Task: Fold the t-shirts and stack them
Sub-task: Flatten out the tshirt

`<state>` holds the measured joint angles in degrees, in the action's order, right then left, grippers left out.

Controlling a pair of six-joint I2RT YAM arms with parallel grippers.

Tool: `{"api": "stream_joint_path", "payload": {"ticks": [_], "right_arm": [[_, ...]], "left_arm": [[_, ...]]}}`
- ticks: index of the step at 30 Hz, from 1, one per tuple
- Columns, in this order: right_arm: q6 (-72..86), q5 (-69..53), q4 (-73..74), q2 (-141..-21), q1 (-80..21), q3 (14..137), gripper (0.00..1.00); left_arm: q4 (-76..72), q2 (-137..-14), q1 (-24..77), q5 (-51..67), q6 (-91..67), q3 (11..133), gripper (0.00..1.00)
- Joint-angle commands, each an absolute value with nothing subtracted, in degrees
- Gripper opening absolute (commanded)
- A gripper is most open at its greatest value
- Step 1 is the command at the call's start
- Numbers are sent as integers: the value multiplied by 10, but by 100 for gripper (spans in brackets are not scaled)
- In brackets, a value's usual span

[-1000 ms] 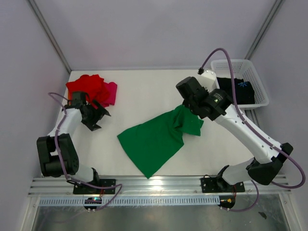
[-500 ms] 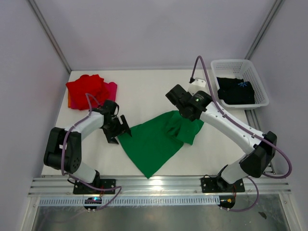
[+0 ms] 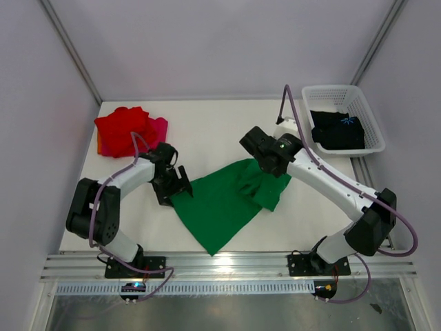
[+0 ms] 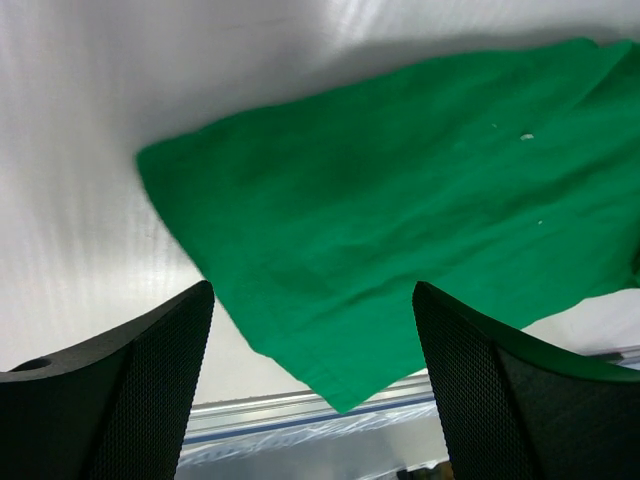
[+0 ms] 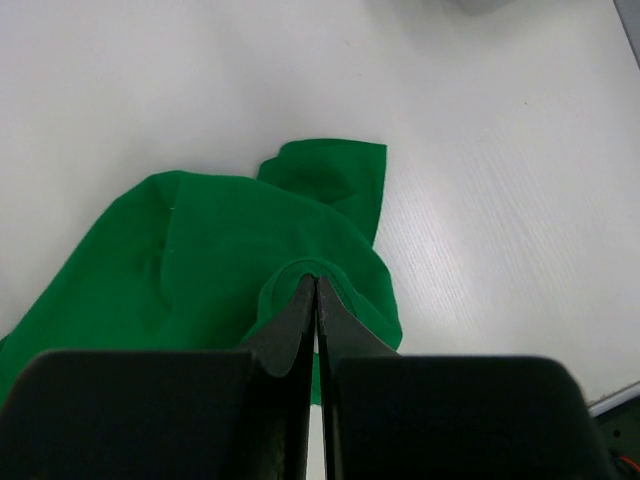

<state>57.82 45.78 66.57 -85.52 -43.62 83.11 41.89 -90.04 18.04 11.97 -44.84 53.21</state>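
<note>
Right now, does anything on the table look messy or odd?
The green t-shirt lies askew, bunched where the right fingers pinch it. The red t-shirt and pink t-shirt sit crumpled together in the far left corner, unfolded.

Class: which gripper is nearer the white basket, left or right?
Right. The right gripper, shut on the green shirt, sits just left of the basket; the left gripper, open, is at the shirt's far-left corner.

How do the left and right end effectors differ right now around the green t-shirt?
The left end effector is open and holds nothing; the right end effector is shut on a fold of the green t-shirt. The left is over the shirt's flat left corner; the right is at its bunched right end. Both are at the same shirt.
</note>
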Motion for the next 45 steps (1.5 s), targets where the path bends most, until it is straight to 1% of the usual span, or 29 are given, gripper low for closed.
{"api": "stream_joint_path", "payload": {"ticks": [1,6,11,16,20,24,28,31,33,35,40,41,43,44,45], "right_arm": [[614,490,658,-845,-418,793,3],[623,489,605,-888,-377,746,3],[621,490,580,-988,-342,758,3],[605,431,545,-1079,-278,814,3],[594,418,543,-1151,-259,885,3],[576,418,534,-1191,-251,970,3],[549,389,517,-1215,-240,1019,3],[506,374,453,-1209,-236,1013,3],[489,359,437,-1206,-234,1011,3],[448,344,410,-1201,-233,1006,3],[403,336,383,-1197,-220,1000,4],[393,333,382,-1200,-215,999,6],[382,321,372,-1201,-203,1000,19],[374,317,367,-1204,-199,1000,31],[370,310,364,-1206,-195,1001,40]], "left_arm": [[439,-918,219,121,-454,566,83],[472,-925,266,116,-460,575,82],[484,-918,292,120,-479,566,82],[514,-906,318,120,-496,570,82],[530,-891,337,120,-512,572,82],[528,-889,367,120,-540,577,82],[505,-908,410,113,-602,593,82],[455,-918,454,105,-645,592,82],[425,-927,488,92,-692,592,82],[416,-932,520,85,-738,591,81],[411,-954,562,79,-807,584,81],[413,-955,575,76,-815,584,81],[434,-964,589,69,-832,598,81],[450,-969,603,68,-836,605,81],[469,-980,609,67,-840,619,81]]}}
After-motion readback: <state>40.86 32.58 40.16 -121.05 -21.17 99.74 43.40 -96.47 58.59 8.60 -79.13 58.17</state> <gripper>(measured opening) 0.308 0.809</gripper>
